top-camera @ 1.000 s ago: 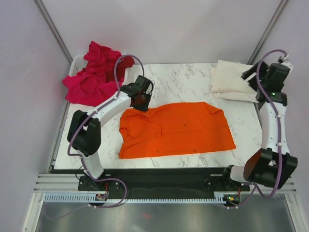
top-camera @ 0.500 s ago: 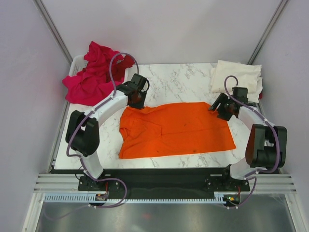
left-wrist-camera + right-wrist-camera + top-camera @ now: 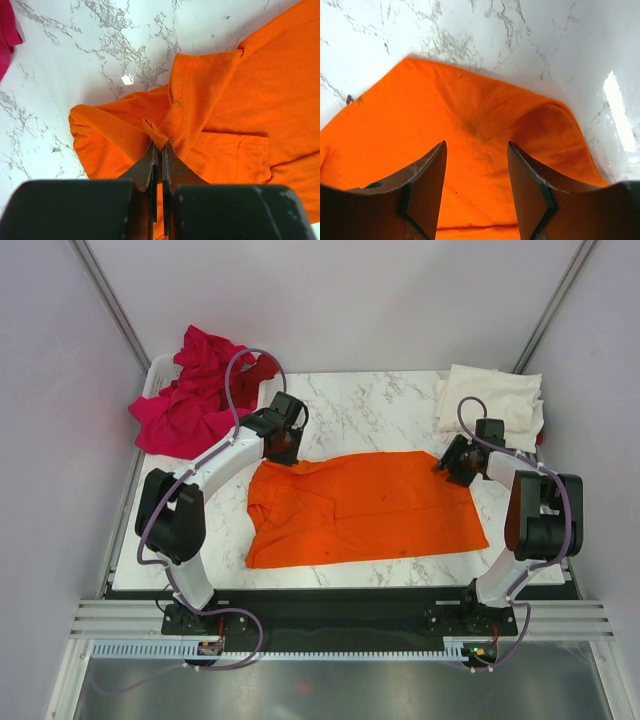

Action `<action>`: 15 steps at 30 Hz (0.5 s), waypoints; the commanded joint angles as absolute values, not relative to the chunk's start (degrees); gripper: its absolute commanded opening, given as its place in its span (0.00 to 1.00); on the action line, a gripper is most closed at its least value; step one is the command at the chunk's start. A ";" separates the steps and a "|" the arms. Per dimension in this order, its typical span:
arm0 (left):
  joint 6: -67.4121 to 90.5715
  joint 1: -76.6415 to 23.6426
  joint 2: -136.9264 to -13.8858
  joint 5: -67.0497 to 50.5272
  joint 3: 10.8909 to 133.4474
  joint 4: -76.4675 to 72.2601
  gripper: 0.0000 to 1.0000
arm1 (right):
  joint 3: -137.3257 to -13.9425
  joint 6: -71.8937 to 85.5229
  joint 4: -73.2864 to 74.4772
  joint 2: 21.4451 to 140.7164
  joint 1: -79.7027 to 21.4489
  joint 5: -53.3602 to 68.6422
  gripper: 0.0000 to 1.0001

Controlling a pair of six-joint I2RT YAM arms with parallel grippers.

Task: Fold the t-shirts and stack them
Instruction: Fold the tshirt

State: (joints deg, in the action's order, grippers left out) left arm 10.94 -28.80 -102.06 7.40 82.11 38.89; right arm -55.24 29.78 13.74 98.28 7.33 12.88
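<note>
The orange t-shirt [image 3: 365, 505] lies spread on the marble table, folded roughly in half. My left gripper [image 3: 282, 445] is shut on a pinch of its far left edge, by the sleeve [image 3: 159, 136]. My right gripper [image 3: 448, 465] is open over the shirt's far right corner [image 3: 485, 125], its fingers [image 3: 427, 172] apart just above the cloth. A cream-white shirt [image 3: 490, 405] lies folded at the far right corner. Magenta-pink shirts [image 3: 190, 400] and a dark red one [image 3: 262, 370] are heaped at the far left.
The pink heap sits in a white bin [image 3: 158, 375] at the table's far left corner. Grey walls stand close on both sides. The bare marble table [image 3: 370, 405] shows behind the orange shirt.
My right arm has swung down from the cream-white shirt to the orange shirt's far right corner. My left gripper has stayed at the far left edge.
</note>
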 commanded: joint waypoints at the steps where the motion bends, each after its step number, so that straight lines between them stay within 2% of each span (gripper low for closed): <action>1: 10.99 -28.92 -99.76 7.38 82.09 38.06 0.02 | -58.53 29.62 10.99 99.31 7.21 10.64 0.59; 10: 10.90 -28.92 -100.11 6.94 82.18 38.06 0.02 | -60.21 29.36 10.99 101.25 7.29 9.05 0.56; 14: 10.90 -28.92 -100.11 6.86 82.09 38.06 0.02 | -59.94 29.27 10.46 102.13 7.29 9.23 0.51; 15: 10.90 -28.92 -100.11 6.77 82.18 38.14 0.02 | -59.77 29.35 10.28 102.22 7.29 9.23 0.46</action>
